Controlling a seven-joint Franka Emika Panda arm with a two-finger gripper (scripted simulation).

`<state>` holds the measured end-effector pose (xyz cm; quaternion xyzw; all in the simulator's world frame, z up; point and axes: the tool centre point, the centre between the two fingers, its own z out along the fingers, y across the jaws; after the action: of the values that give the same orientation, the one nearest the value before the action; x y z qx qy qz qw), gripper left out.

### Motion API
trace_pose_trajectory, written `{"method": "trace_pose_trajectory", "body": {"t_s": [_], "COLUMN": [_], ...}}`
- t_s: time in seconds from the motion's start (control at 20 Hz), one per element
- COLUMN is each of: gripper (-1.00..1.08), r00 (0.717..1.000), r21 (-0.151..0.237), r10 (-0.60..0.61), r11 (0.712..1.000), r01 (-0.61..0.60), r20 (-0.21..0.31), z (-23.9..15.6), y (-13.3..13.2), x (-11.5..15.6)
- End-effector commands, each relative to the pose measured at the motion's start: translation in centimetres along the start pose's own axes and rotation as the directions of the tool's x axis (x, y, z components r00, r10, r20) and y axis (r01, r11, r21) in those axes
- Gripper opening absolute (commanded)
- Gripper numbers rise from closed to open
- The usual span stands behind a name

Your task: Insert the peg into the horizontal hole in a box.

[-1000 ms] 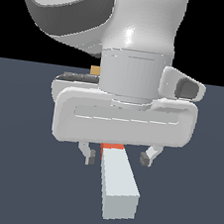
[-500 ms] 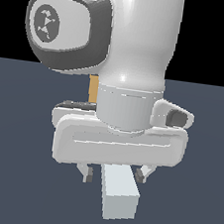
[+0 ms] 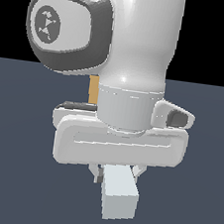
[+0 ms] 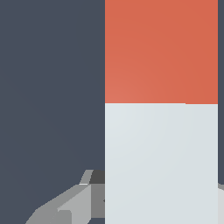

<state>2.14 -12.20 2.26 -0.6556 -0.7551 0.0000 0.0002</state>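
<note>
The peg (image 3: 118,193) lies on the dark floor, its pale grey-white end sticking out toward the camera from under the hand. In the wrist view the peg (image 4: 161,162) fills much of the picture, with its red-orange end (image 4: 161,50) beyond the pale part. My gripper (image 3: 116,173) stands straight above the peg with a finger pressed to each side, shut on it. Both fingers show beside the peg's edges. Only a thin tan strip of the box (image 3: 93,89) shows behind the arm. The hole is hidden.
The arm's large white and grey body (image 3: 118,40) blocks most of the exterior view. Dark blue-grey floor (image 3: 15,181) surrounds the peg on all sides.
The hand has come down over the peg, covering its red-orange end in the exterior view. The fingers have drawn in from a wide spread to the peg's sides.
</note>
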Motion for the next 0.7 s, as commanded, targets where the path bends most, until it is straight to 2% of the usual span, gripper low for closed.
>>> {"method": "trace_pose_trajectory", "body": {"t_s": [0.0,0.35,0.65], "gripper": [-1.0,-1.0,-1.0], "r00": [1.0,1.0,0.999], "r21": [0.0,0.0,0.0], "r10": [0.0,0.01,0.043], "r11": [1.0,1.0,0.999], "r01": [0.0,-0.01,-0.043], "r20": [0.0,0.0,0.0], "z": [0.0,-0.2,-0.9], "y": [0.0,-0.3,-1.2], "x": [0.0,0.7,2.8]}}
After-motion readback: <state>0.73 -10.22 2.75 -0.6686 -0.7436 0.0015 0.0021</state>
